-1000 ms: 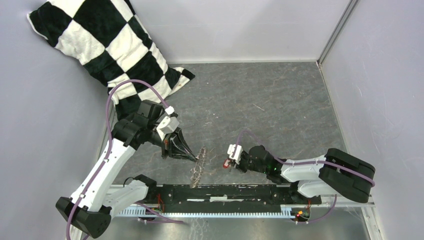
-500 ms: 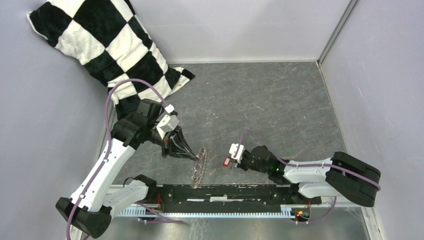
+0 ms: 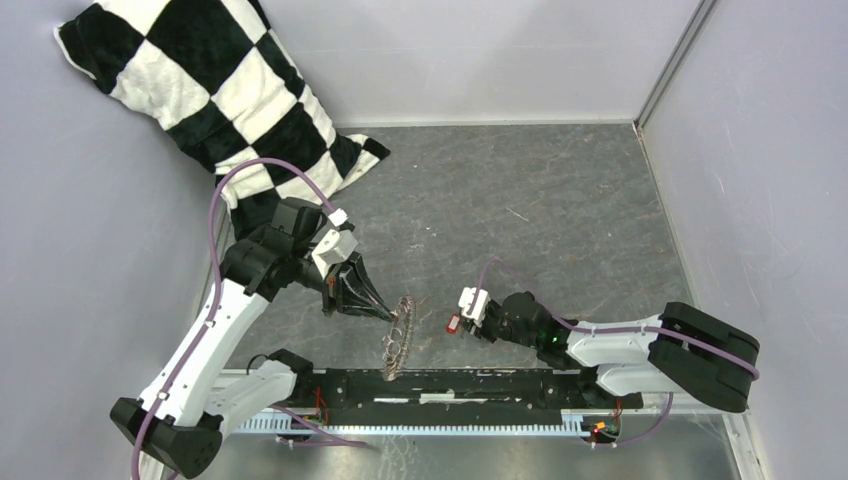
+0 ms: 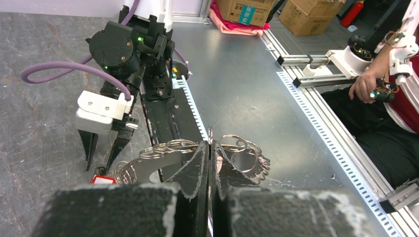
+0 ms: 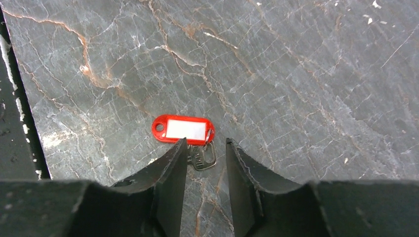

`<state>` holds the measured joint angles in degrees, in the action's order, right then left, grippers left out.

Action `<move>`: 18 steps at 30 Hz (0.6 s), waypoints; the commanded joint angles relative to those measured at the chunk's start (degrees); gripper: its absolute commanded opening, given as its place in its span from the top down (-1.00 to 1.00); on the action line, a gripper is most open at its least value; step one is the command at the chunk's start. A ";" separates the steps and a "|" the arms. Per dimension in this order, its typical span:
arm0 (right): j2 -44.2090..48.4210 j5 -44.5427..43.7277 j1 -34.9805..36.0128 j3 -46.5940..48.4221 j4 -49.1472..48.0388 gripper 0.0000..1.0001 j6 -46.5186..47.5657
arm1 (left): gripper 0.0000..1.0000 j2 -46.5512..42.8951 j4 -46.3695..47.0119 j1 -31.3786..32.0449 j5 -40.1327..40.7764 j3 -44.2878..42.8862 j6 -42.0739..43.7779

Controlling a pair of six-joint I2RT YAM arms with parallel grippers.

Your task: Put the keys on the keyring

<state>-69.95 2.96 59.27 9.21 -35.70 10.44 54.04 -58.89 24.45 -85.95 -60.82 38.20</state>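
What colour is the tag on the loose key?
The key tag is bright red with a white label; clearest in the right wrist view.

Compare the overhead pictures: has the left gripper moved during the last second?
No. The left gripper stays clamped on the keyring at the same spot, just beyond the black rail, with no visible shift.

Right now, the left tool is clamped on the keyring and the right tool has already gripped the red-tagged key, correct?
Not quite. The left tool is clamped on the keyring, but the right tool is open: the right wrist view shows the red-tagged key lying on the table at its fingertips, ungripped.
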 commanded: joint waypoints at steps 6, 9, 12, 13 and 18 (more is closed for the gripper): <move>-2.73 0.43 0.24 -0.13 -3.50 0.19 -0.51 | 0.96 -0.78 1.90 -0.28 -2.64 -0.88 -1.93; -2.98 0.76 0.22 0.00 -3.89 0.22 -0.25 | 0.95 -0.86 1.85 -0.27 -2.58 -0.79 -1.98; -3.22 1.02 0.08 0.39 -3.76 0.30 0.15 | 0.96 -0.87 1.85 -0.32 -2.53 -0.71 -2.06; -3.09 1.04 0.13 0.48 -3.90 0.31 0.20 | 0.96 -0.91 1.85 -0.30 -2.53 -0.63 -2.07; -3.00 1.07 -0.44 0.98 -3.85 0.29 0.29 | 0.96 -1.13 1.86 -0.36 -2.55 -0.21 -2.07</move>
<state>-72.84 3.22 59.18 9.13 -36.80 10.37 53.95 -58.48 24.45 -85.93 -60.80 38.15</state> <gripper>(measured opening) 0.349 0.043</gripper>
